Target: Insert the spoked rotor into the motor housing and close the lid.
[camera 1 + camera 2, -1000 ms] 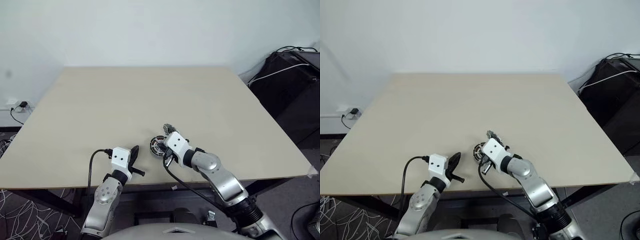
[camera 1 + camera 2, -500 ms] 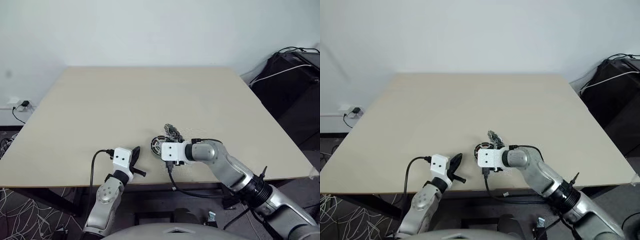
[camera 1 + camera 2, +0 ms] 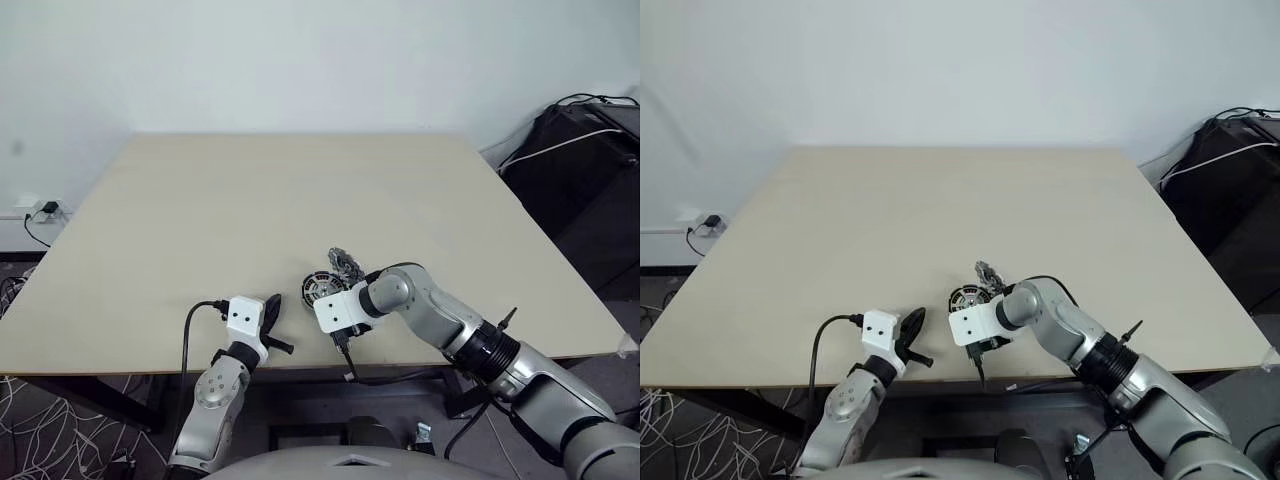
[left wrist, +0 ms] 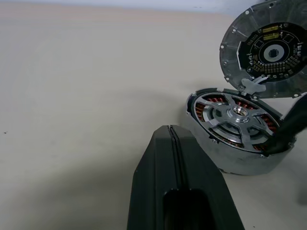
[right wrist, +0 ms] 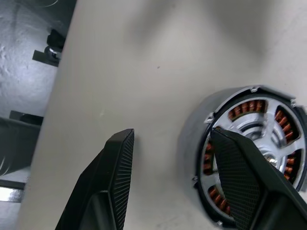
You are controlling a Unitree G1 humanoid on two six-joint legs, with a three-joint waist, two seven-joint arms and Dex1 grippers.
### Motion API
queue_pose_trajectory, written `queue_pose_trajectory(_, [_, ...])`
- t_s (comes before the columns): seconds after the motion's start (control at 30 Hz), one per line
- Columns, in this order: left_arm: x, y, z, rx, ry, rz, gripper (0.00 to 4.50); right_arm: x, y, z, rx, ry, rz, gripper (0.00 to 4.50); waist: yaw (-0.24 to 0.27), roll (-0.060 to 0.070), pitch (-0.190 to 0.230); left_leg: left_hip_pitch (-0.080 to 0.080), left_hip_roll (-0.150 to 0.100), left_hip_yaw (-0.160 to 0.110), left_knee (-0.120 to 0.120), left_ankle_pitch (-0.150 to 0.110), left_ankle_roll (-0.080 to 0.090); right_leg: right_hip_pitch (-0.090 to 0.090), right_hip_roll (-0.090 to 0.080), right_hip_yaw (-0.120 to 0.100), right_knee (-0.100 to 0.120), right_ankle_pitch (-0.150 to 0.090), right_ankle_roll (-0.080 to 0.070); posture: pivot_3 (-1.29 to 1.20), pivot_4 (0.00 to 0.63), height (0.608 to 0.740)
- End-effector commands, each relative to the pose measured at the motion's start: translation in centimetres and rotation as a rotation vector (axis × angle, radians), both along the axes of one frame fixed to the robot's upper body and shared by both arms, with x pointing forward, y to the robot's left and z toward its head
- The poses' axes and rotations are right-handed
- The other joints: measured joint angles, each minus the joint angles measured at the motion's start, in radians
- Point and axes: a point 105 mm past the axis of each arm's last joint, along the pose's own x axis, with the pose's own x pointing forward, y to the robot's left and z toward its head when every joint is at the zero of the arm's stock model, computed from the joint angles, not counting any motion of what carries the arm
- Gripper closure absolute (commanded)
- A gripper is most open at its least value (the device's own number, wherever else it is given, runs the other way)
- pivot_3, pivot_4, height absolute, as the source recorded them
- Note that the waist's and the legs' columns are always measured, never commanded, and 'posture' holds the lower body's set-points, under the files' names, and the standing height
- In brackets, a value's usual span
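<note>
The left claw (image 3: 270,305) rests near the front edge of the table (image 3: 200,220), its two black fingers pressed together and holding nothing. Just to its right sits the motor housing (image 4: 235,132), with the spoked rotor (image 4: 236,115) already seated inside its ring of copper windings. The lid (image 4: 265,48) stands tilted up, open, at the housing's far edge. The right claw (image 5: 172,158) hangs over the housing with its fingers spread apart, one finger (image 5: 240,177) over the rotor, gripping nothing.

Spoked rotor (image 4: 236,116) sits in motor housing (image 4: 225,160), lid (image 4: 265,50) behind.
</note>
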Motion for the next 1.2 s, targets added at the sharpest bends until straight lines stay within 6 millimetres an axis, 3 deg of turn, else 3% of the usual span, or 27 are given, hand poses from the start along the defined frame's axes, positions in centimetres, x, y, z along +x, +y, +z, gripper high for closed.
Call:
queue_pose_trajectory(0.03, [0.2,-0.3,1.0,-0.019,-0.041,-0.002,4.5,0.8,-0.2,0.4,-0.006,-0.017,-0.004,1.77,0.0,0.0,0.0,0.0,0.0,0.0,0.0,0.0,0.0,0.0,0.0,0.0,0.0,0.0,0.0,0.0,0.0,0.74])
queue_pose_trajectory(0.4, [0.1,-0.3,1.0,-0.026,-0.039,0.004,4.5,1.5,-1.3,0.1,-0.046,-0.003,-0.014,1.77,0.001,0.001,0.0,0.0,0.0,0.0,0.0,0.0,0.0,0.0,0.0,0.0,0.0,0.0,0.0,0.0,0.0,0.74])
queue_pose_trajectory(0.5, [0.1,-0.4,1.0,-0.029,-0.039,0.004,4.5,1.6,-1.5,0.1,-0.051,-0.003,-0.017,2.39,0.002,0.001,-0.001,0.0,0.0,0.0,0.0,0.0,0.0,0.001,-0.001,0.0,0.0,0.0,0.0,0.0,0.0,0.74])
queue_pose_trajectory(0.67, [0.1,-0.4,1.0,-0.029,-0.041,0.005,4.5,1.8,-1.5,0.1,-0.045,-0.003,-0.026,3.95,0.01,0.001,-0.001,0.0,-0.001,0.0,0.0,0.0,0.0,0.001,-0.001,0.0,0.0,0.0,0.0,0.0,0.0,0.74])
queue_pose_trajectory(0.77, [0.2,-0.3,1.1,-0.022,-0.045,0.011,4.5,1.8,-1.4,0.1,-0.03,-0.004,-0.037,4.41,0.007,0.001,-0.002,0.001,0.0,0.0,0.0,0.0,0.0,0.001,-0.001,0.0,0.0,0.0,0.0,0.0,0.0,0.74])
queue_pose_trajectory(0.97, [0.3,-0.1,1.2,-0.016,-0.05,0.017,4.5,1.9,-1.2,0.6,0.046,0.007,-0.097,4.41,0.006,0.002,-0.003,0.001,0.0,0.0,0.0,0.0,0.0,0.002,-0.001,0.0,0.0,0.0,0.0,0.0,0.0,0.74])
queue_pose_trajectory(1.2, [0.3,-0.1,1.2,-0.02,-0.048,0.015,4.5,2.3,-2.0,2.6,0.225,0.024,-0.3,4.41,0.012,0.002,-0.003,0.0,0.0,0.0,0.0,0.0,0.0,0.0,-0.001,0.0,0.0,0.0,0.0,0.0,0.0,0.74])
